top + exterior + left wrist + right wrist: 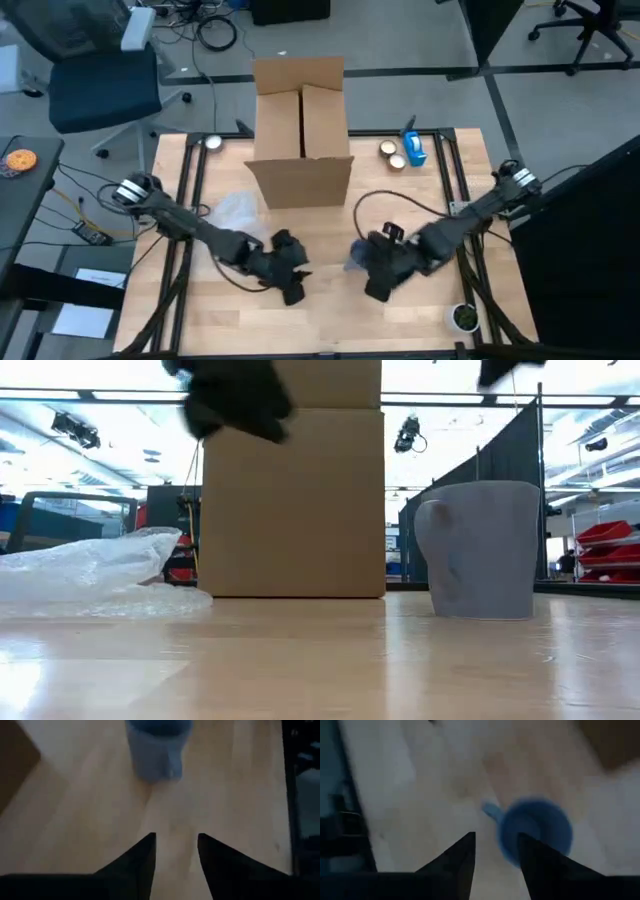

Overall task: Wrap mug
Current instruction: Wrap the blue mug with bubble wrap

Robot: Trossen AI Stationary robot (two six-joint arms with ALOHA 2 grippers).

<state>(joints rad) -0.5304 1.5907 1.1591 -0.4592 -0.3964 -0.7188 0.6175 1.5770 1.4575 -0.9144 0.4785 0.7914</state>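
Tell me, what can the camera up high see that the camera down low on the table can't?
Only the high view shows the whole wooden table, both arms, the left end effector, the right end effector, two tape rolls, a blue item and an office chair. Only the low view shows the mug's side, standing upright, and the ceiling lights. Both show the cardboard box, the bubble wrap and the mug.

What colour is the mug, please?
The mug is blue, clearest in the right wrist view.
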